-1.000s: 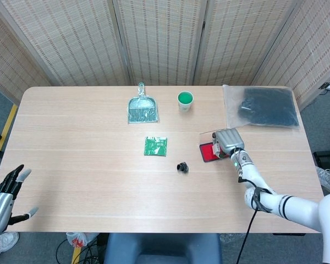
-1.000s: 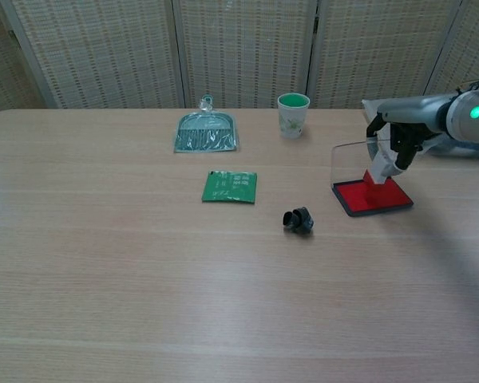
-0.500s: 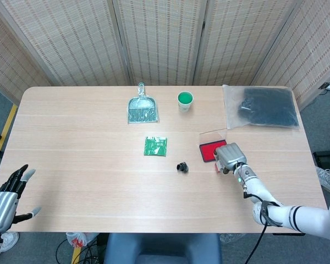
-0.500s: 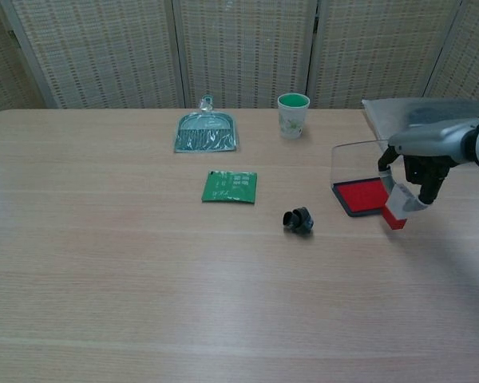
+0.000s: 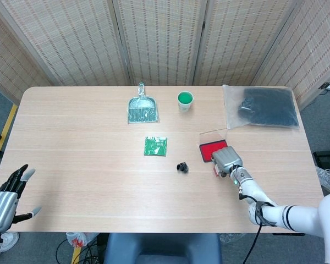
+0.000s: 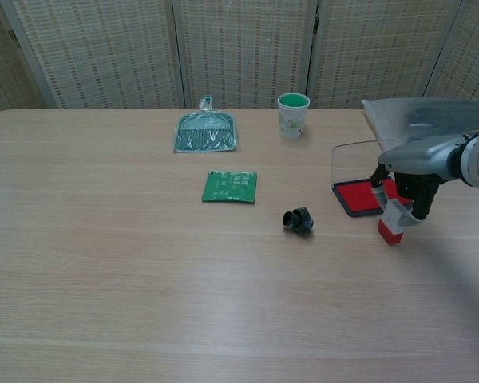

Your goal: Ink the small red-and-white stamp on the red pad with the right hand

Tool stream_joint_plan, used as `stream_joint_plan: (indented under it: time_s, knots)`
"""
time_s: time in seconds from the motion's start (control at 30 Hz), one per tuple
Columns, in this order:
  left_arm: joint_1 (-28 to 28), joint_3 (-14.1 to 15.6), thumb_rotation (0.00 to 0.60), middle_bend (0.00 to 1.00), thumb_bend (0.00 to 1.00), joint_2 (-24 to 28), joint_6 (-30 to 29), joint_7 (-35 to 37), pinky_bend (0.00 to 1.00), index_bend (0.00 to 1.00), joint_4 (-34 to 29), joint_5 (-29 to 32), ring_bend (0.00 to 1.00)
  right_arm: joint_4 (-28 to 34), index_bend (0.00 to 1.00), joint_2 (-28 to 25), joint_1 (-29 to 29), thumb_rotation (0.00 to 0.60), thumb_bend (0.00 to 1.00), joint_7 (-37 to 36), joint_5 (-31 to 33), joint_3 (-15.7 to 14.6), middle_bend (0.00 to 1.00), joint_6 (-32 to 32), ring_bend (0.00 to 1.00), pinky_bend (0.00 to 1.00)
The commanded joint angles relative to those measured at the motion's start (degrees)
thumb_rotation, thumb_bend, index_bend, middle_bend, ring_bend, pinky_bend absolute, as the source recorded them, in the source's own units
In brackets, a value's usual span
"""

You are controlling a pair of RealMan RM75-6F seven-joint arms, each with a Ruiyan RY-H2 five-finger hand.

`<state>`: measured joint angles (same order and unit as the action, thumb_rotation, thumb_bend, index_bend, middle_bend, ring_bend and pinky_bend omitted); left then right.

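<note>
The red ink pad (image 6: 358,196) lies in a black tray at the table's right, its clear lid (image 6: 353,162) standing open behind it. My right hand (image 6: 413,174) grips the white top of the small red-and-white stamp (image 6: 391,223). The stamp is tilted, with its red base at the table surface just in front of the pad's near right corner, off the pad. From the head view, the right hand (image 5: 226,159) covers most of the stamp, beside the pad (image 5: 211,149). My left hand (image 5: 4,199) hangs open off the table's near left corner, holding nothing.
A small black object (image 6: 298,219) lies left of the pad. A green packet (image 6: 230,186) sits mid-table. A bagged dustpan (image 6: 206,132) and a green cup (image 6: 293,115) stand at the back. A plastic bag of dark material (image 5: 263,107) fills the back right corner.
My right hand lifted the stamp off the red pad and carried it toward the near side, lowering it to the table in front of the pad. The left hand barely moved.
</note>
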<state>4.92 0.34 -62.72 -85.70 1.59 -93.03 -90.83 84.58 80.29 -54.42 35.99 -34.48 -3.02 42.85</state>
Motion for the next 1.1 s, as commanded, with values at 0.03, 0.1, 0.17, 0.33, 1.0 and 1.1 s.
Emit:
stream_joint_plan:
  time_s: [0.03, 0.1, 0.17, 0.33, 1.0, 1.1]
  knots:
    - [0.0, 0.0, 0.6, 0.0, 0.2, 0.0, 0.1, -0.1, 0.28, 0.06, 0.0, 0.1, 0.08, -0.3, 0.84, 0.0, -0.2, 0.6, 0.3, -0.2, 0.3, -0.2, 0.88, -0.6, 0.73, 0.93]
    - [0.0, 0.0, 0.6, 0.0, 0.2, 0.0, 0.1, -0.2, 0.28, 0.06, -0.1, 0.1, 0.08, -0.3, 0.81, 0.0, -0.4, 0.6, 0.29, -0.5, 0.5, -0.3, 0.86, -1.0, 0.71, 0.93]
    - [0.0, 0.0, 0.6, 0.0, 0.2, -0.1, 0.0, -0.3, 0.28, 0.06, -0.1, 0.0, 0.08, -0.3, 0.78, -0.1, -0.5, 0.6, 0.28, -0.7, 0.6, -0.4, 0.84, -1.3, 0.7, 0.93]
    - [0.1, 0.0, 0.6, 0.0, 0.2, -0.1, 0.1, -0.4, 0.28, 0.06, -0.1, 0.1, 0.08, 0.4, 0.54, -0.7, -1.1, 0.6, 0.26, -0.6, 2.0, -0.9, 0.78, -1.6, 0.64, 0.89]
    - [-0.2, 0.0, 0.6, 0.0, 0.2, 0.2, -1.0, 0.5, 0.28, 0.07, -0.2, -0.4, 0.08, 15.4, 0.0, -11.0, 0.2, 0.6, 0.16, -3.1, -1.4, -1.4, 0.54, 5.6, 0.47, 0.71]
    - [-0.5, 0.0, 0.6, 0.0, 0.2, 0.4, -1.8, 0.9, 0.28, 0.07, -0.3, -0.8, 0.08, 20.7, 0.0, -13.6, 5.4, 0.6, 0.15, -4.1, -11.1, -2.4, 0.43, 16.4, 0.41, 0.63]
